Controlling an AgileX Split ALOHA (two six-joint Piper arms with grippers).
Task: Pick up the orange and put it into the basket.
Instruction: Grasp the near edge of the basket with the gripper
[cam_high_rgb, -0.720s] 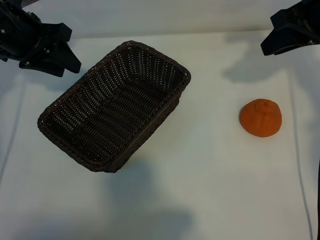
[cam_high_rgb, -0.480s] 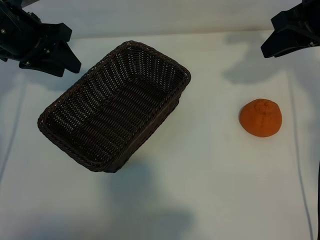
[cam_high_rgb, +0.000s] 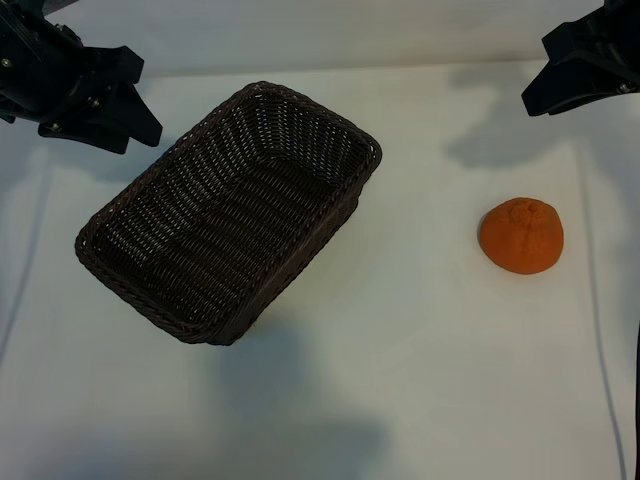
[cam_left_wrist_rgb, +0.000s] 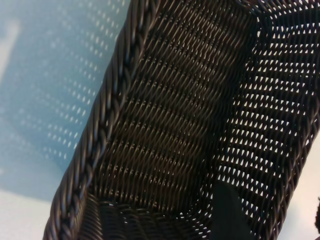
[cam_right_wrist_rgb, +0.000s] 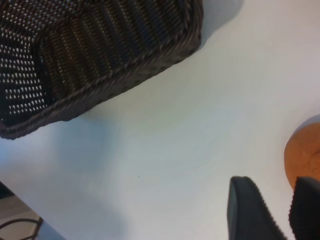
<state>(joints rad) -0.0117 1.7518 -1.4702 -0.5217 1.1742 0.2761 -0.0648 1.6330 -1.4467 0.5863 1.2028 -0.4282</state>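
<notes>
Nothing has moved since the earlier frames. The orange lies untouched on the table, right of and well apart from the empty basket. Far left, the left gripper hangs spread; far right, the right gripper is partly spread, empty. Everything remains undone.
</notes>
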